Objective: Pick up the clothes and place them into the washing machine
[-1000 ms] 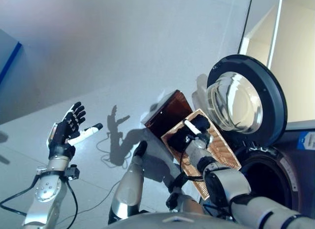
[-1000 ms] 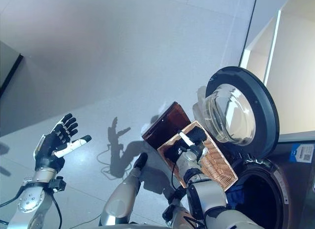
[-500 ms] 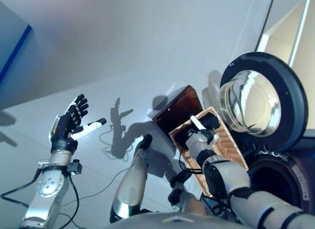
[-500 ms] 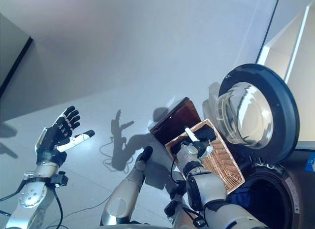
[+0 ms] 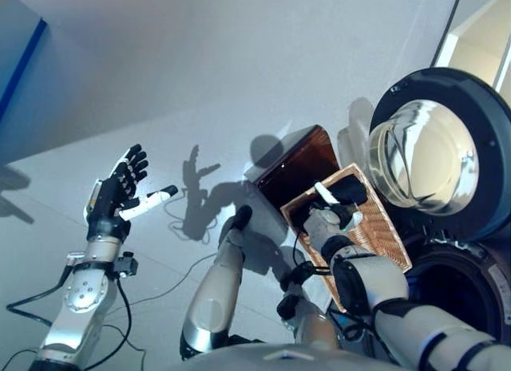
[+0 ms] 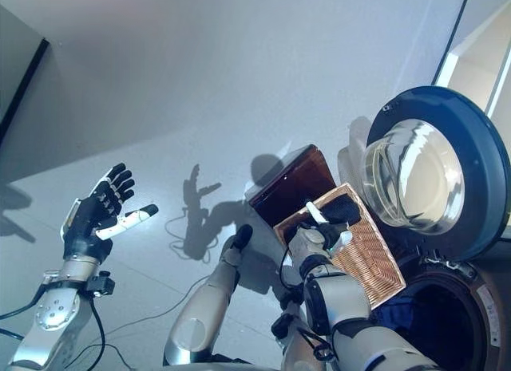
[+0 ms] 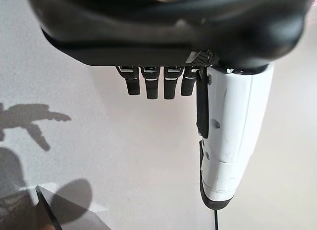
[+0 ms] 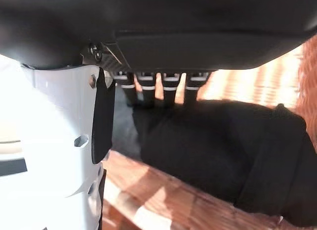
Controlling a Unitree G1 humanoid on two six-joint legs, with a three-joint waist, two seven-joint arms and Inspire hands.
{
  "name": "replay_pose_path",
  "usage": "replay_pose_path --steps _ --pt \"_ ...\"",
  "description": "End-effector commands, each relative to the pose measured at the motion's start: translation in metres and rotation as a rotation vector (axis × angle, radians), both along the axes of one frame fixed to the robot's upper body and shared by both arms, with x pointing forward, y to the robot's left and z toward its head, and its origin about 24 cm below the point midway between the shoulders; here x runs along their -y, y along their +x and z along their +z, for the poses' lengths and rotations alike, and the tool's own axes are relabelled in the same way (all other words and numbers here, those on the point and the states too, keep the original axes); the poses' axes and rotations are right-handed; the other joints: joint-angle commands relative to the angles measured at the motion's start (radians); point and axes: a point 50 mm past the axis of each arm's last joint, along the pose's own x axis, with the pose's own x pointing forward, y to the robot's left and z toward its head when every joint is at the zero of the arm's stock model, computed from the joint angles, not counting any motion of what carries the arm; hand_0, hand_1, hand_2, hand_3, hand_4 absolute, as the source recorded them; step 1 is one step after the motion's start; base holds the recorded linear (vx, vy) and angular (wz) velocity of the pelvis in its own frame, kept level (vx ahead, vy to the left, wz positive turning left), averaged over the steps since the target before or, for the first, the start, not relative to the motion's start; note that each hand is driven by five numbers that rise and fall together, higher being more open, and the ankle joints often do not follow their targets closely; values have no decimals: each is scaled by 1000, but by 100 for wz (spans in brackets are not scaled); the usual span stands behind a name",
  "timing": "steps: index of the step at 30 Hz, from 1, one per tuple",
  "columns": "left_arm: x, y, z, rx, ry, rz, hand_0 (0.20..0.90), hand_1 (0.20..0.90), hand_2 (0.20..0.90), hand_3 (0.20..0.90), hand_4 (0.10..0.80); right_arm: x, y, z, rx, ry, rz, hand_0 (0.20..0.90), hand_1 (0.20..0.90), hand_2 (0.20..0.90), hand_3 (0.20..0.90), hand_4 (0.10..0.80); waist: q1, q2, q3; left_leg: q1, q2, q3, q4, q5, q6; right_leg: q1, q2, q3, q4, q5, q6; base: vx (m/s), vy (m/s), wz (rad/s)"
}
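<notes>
The clothes are a single dark, almost black bundle of soft cloth, folded over itself with a thick rolled edge on one side. It lies in a woven wicker basket, whose orange-brown weave shows around and under it. In the right wrist view the bundle sits just past the tips of the right hand's fingers, which reach down toward it; whether the tips press into the cloth or stop just short cannot be told. The right hand is held over the basket, its fingers straight and loose rather than curled, its white-covered thumb standing apart to one side, and nothing is gripped in it.

The left hand is raised well away from the basket, over the pale floor. Its fingers are spread and straight, the white thumb pointing outward, and it holds nothing.

Beyond the right hand's fingers stands the washing machine, its round door with a glass bowl swung wide. The drum opening is dark and partly cut off by the edge of the head views, so its inside cannot be made out. A dark brown panel lies beside the basket, on the far side of the fingers; what it is stays unclear.
</notes>
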Motion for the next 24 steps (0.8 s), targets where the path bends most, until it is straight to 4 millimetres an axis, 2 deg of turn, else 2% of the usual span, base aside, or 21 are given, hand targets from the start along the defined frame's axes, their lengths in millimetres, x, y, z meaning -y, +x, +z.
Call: replay_pose_path --steps 1,7,8,9,10,24 --pt "4 -5 47 242 36 -58 900 900 900 900 800 -19 -7 -8 -37 29 6 900 900 900 900 800 10 8 -6 -11 34 13 -18 -12 -59 21 -138 71 -4 89 120 -44 2 -2" --pt "2 -6 48 243 38 -57 900 900 900 900 800 -15 -6 -7 -20 23 -5 900 900 900 900 800 -7 17 7 -25 33 20 -10 -12 -54 -5 -144 87 8 92 119 -39 8 -5" --pt "2 -6 48 245 37 -54 900 900 900 900 800 -16 -5 -5 -4 20 -4 549 549 549 549 549 -13 17 9 -29 34 25 -8 -11 -53 -10 -143 92 11 93 118 -33 10 -6" --pt "2 -6 48 245 37 -54 900 900 900 900 800 -16 -5 -5 -4 20 -3 255 255 255 255 339 -13 16 9 -29 34 25 -7 -11 -53 -12 -144 93 12 93 118 -27 6 -4" --pt "1 -5 48 245 37 -54 900 900 900 900 800 -16 -5 -5 0 19 -2 200 200 200 200 300 -17 16 8 -30 36 27 -6 -11 -52 -14 -144 95 14 94 118 -13 5 -4" --pt "-5 -5 48 245 41 -37 900 900 900 900 800 -14 -12 -12 -13 18 -11 200 200 200 200 300 -34 7 -12 -31 48 30 -20 -4 -57 -18 -139 102 9 99 119 -3 0 -2"
